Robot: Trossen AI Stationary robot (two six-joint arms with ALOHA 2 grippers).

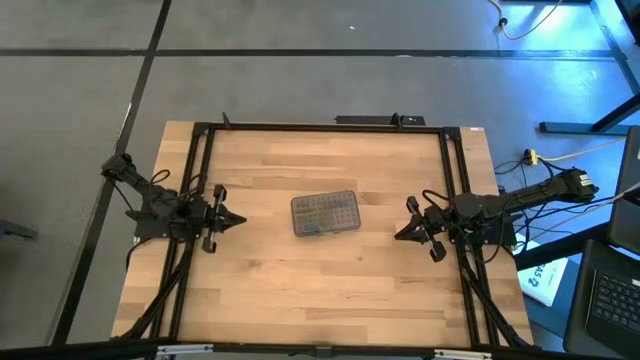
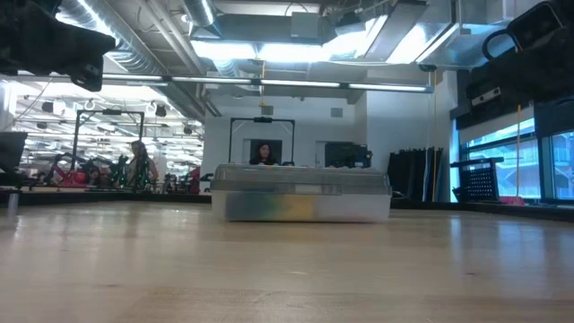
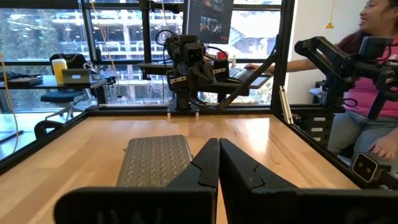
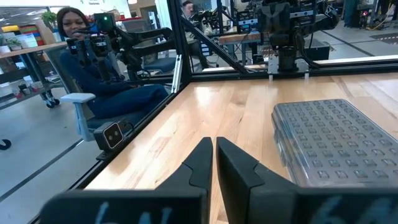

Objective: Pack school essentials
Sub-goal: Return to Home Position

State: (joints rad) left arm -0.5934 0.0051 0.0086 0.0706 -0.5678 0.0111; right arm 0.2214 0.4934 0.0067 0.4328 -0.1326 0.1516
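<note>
lidded case [image 1: 325, 213], between left tool [image 1: 238, 219], right tool [image 1: 398, 234]

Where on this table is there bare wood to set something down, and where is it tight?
Bare wood spans the table below the lidded case in the high view, and above it up to the frame rail. Tightest are the gaps flanking the case, toward the left gripper and right gripper, both shut.

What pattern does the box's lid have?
The lid is grey with rows of small round dimples, clearest in the right wrist view.
</note>
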